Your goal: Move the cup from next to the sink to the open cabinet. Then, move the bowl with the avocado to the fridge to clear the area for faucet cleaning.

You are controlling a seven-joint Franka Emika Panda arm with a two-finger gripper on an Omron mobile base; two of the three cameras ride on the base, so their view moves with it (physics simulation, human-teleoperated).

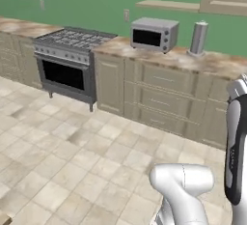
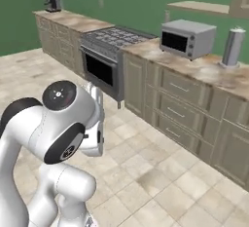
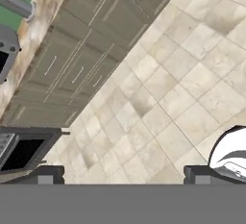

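Even bright flat lighting, faint floor [image 1: 72, 161] smudges, slightly soft low-resolution render.

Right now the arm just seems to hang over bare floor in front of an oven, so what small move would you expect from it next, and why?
Probably a drive of the base onward along the counter. The hand hangs open over the tiled floor, holding nothing. Within sight are the stove, the microwave and a steel canister, none of which it needs.

No readable text, label, brand, number or sign is found; the microwave [image 1: 154, 34] front is blank; the stove [image 1: 72, 55] shows no legible markings; the steel canister [image 1: 198, 38] bears no lettering.
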